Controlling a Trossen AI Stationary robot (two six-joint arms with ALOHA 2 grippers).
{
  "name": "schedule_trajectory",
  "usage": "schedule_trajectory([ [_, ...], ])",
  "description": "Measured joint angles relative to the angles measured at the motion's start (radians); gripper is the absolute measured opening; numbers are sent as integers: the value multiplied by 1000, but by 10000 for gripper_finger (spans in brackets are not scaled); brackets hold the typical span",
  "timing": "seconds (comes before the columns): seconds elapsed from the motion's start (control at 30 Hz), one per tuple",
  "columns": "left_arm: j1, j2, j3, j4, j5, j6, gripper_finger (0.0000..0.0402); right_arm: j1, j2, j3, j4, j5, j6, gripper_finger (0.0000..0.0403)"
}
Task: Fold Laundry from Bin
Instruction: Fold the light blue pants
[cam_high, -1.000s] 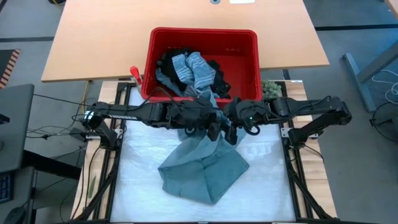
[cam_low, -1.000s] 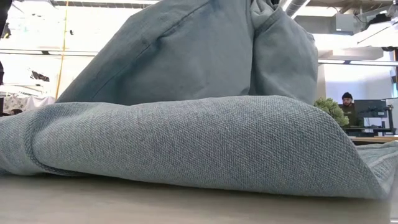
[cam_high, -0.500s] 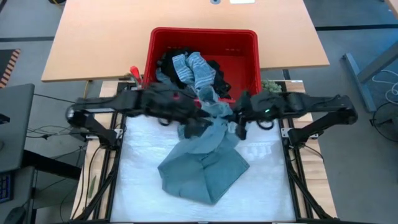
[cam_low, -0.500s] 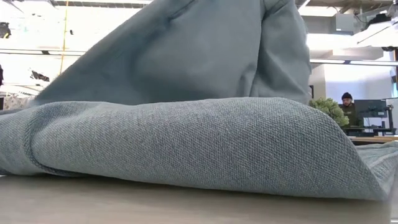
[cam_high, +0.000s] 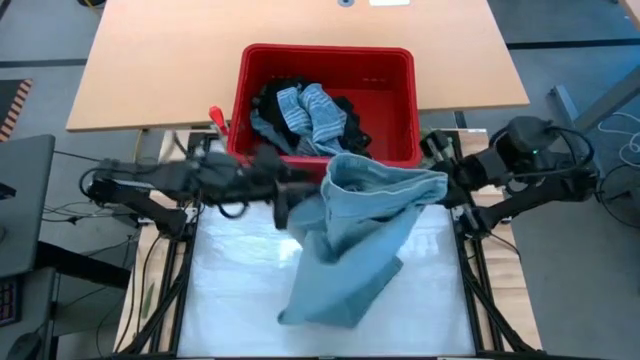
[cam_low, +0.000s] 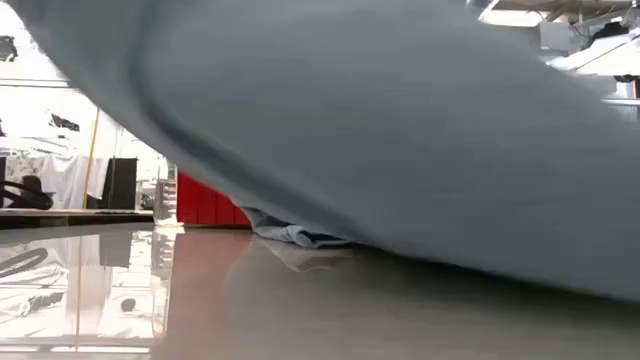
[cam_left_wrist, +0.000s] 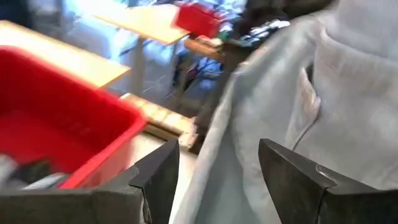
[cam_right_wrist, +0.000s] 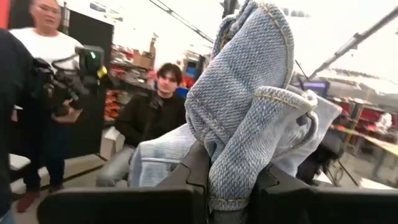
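The light blue-grey garment (cam_high: 355, 225) hangs spread above the white table cover (cam_high: 230, 290), and its lower end (cam_high: 320, 305) rests on the cover. It fills most of the low view (cam_low: 400, 150). My right gripper (cam_high: 443, 188) is shut on its upper right corner. My left gripper (cam_high: 283, 208) is open at its left edge, and cloth (cam_left_wrist: 249, 124) runs between the spread fingers. The red bin (cam_high: 400, 100) stands behind, holding a blue-white striped garment (cam_high: 315, 112) and black ones (cam_high: 272, 100). My left gripper has the garment's left edge (cam_left_wrist: 217, 143) between its open fingers; I cannot tell whether they touch it. My right gripper pinches a bunched fold with a hemmed edge (cam_right_wrist: 239, 143) between its two fingers, several layers thick. It comes level from the table's right side, and the cloth is drawn out toward the left.
A wooden table (cam_high: 300, 35) lies beyond the bin. An orange-handled tool (cam_high: 216, 116) lies at the bin's left side. The bin's wall also shows in the low view (cam_low: 205, 200). People (cam_right_wrist: 155, 106) stand and sit in the room beyond.
My grippers have parted: the right toward the table's right edge, the left toward the left edge. The garment has been drawn out wide between them. Its bunched near part has lifted off the table and swung right; only its lower end stays down.
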Motion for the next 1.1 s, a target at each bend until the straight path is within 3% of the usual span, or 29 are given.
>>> schedule_trajectory([
  [0.17, -13, -3, -206, 477, 199, 64, 208, -1, 23, -1, 9, -17, 5, 66],
  [0.27, -12, 6, -271, 605, 186, 48, 208, -2, 32, -1, 13, -17, 21, 66],
  [0.47, -19, 6, -298, 614, 183, 72, 208, -10, 52, -1, 22, -17, 50, 66],
  [0.63, -30, -74, -299, 469, 278, 113, 208, -10, 40, -1, 15, -9, 51, 66],
  [0.77, -29, -164, -299, 343, 231, 44, 208, -11, 28, 0, 10, -7, 51, 66],
  [0.9, -29, -188, -299, 421, 129, 4, 210, -11, 27, 0, 2, 8, 51, 66],
  [1.1, -34, -145, -299, 538, 211, 179, 252, -14, 27, 0, -5, 46, 51, 66],
])
